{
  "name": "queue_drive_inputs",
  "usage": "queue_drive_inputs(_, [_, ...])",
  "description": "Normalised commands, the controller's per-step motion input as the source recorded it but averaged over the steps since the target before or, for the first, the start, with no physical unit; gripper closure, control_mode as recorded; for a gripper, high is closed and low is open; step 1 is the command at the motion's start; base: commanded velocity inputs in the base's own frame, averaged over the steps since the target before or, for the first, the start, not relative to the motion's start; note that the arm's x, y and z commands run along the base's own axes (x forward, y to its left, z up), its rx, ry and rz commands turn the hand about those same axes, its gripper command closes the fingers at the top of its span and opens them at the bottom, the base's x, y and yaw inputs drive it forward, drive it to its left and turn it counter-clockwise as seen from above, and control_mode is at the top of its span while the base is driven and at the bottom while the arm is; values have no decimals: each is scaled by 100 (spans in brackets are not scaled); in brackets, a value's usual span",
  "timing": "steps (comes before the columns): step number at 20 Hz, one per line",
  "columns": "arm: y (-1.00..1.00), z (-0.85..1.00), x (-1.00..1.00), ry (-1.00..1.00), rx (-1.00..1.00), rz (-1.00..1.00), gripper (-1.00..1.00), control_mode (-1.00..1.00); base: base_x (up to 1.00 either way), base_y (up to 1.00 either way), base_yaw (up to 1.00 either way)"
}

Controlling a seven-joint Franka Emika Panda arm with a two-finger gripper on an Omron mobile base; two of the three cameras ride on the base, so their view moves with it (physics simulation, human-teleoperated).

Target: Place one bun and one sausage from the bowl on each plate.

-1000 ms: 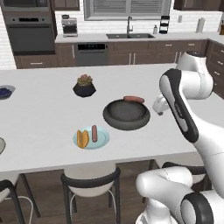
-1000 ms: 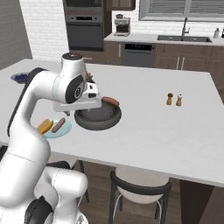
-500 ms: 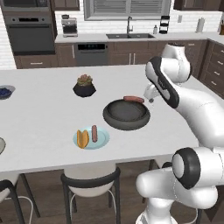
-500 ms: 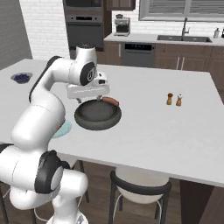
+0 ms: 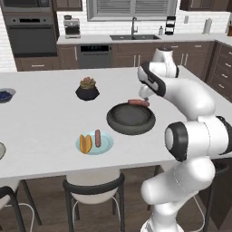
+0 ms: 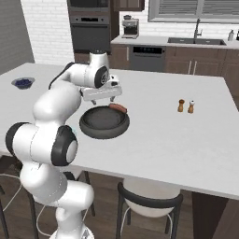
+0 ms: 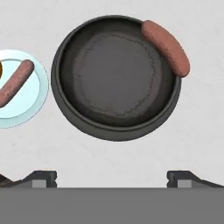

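The gripper (image 7: 112,177) hovers above the counter with its jaws spread wide and nothing between them; in the right base view the gripper (image 6: 101,99) appears just above the far rim of the bowl (image 6: 95,131).

In the hand view, the dark grey bowl (image 7: 65,107) lies directly ahead of the fingertips (image 7: 43,177), well clear of them. One sausage (image 7: 166,41) rests across the bowl's rim, ahead and to the right of the hand. The bowl's interior holds nothing else.

The small light blue plate (image 7: 33,111) sits ahead and to the left, just beside the bowl but apart from it. A second sausage (image 7: 15,83) lies on this plate.

In the left base view, the same plate (image 5: 105,147) carries a bun (image 5: 85,143) and a sausage (image 5: 98,137) side by side. The rim sausage (image 5: 138,103) lies ahead and to the right of the gripper (image 5: 144,97). The bowl (image 5: 120,128) sits beside the plate, ahead of the hand.
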Motion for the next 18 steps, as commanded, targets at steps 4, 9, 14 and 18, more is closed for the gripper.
queue_drive_inputs(4, [0,-38,95,-17,0,0,-100,-100,0,0,0])
queue_drive_inputs(9, [-1,-12,95,19,0,0,-100,-100,0,0,0])
queue_drive_inputs(14, [-8,-2,79,46,1,0,-100,-100,0,0,0])
queue_drive_inputs(18, [0,-33,11,5,0,0,-100,-100,0,0,0])
